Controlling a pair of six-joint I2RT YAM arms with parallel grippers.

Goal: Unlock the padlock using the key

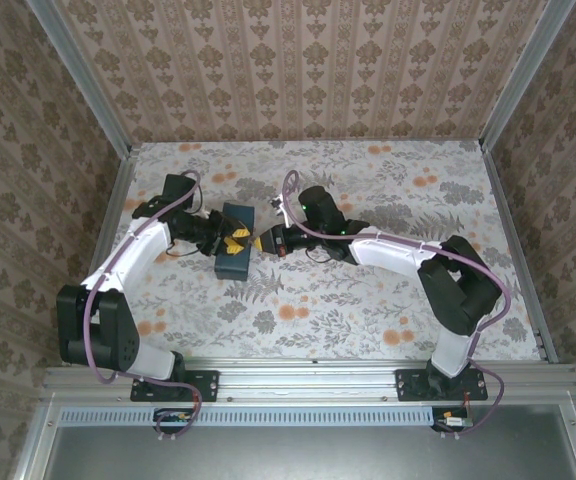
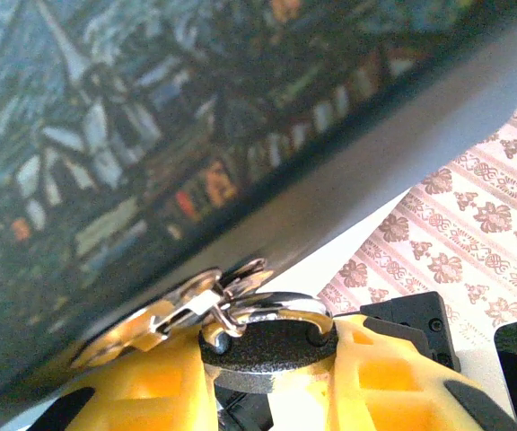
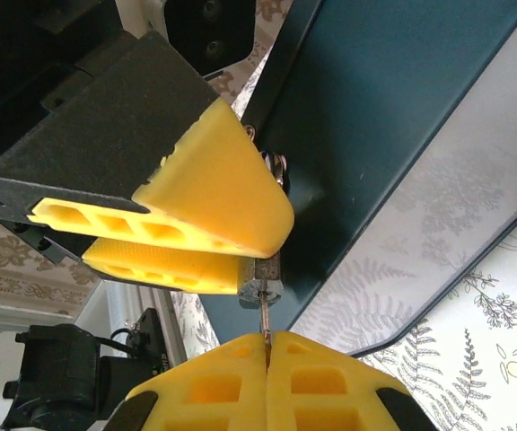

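The padlock (image 2: 267,352) has a dark grey speckled body, and its silver shackle (image 2: 281,308) passes through the hasp (image 2: 164,316) of a dark teal box (image 1: 236,262). My left gripper (image 2: 267,382) is shut on the padlock body, one yellow finger on each side. In the right wrist view the padlock's underside (image 3: 260,284) pokes out beneath the left gripper's yellow fingers (image 3: 200,202). The thin key (image 3: 265,321) runs straight from that underside into my right gripper (image 3: 267,346), which is shut on it. In the top view the two grippers meet at the box's right side (image 1: 253,243).
The box (image 3: 402,117) lies on a floral tablecloth (image 1: 368,300) left of the table's middle. Wallpapered walls (image 1: 298,70) with metal frame posts close in the back and both sides. Both arms reach inward from their bases at the near edge.
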